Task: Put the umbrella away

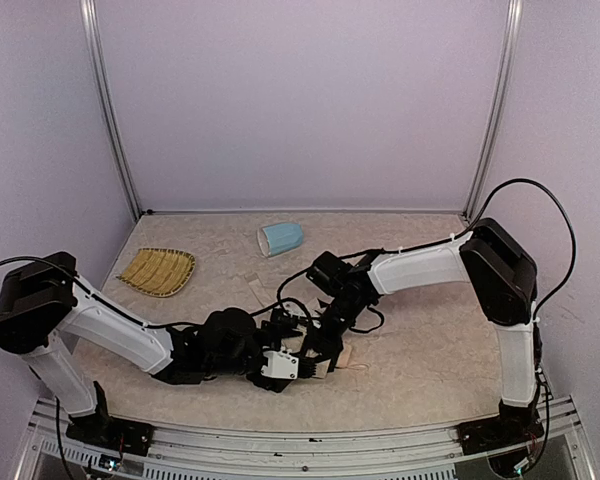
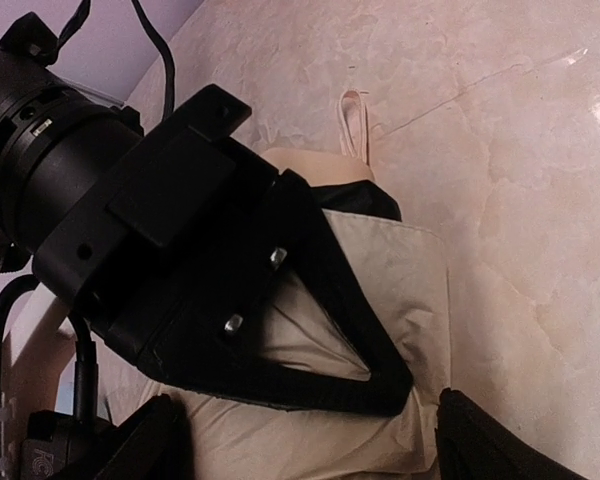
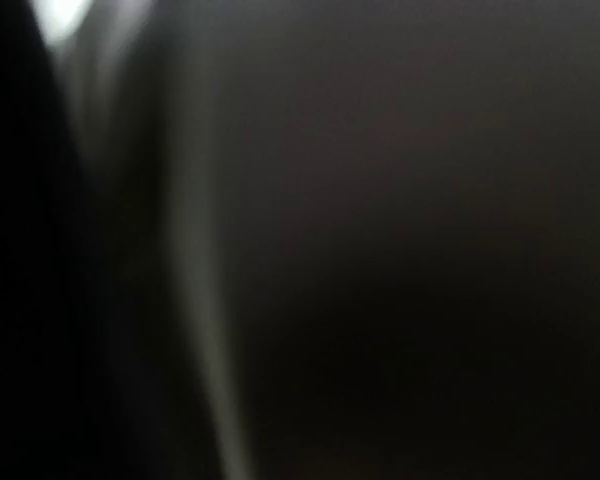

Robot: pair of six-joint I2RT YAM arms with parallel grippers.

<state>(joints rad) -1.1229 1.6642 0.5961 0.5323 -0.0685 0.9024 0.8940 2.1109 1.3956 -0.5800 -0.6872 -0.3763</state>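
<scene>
Umbrella lies folded at the near centre of the table. Left gripper is spread, flanking its fabric. Right gripper sits over it, mostly closed. The grip is probably best closed mid-length, leaving the strap free.

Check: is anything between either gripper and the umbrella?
Nothing visible. In the left wrist view the right gripper rests on the umbrella, and the left gripper straddles its cream fabric. The mug and straw tray lie far back. The right wrist view is too dark.
</scene>
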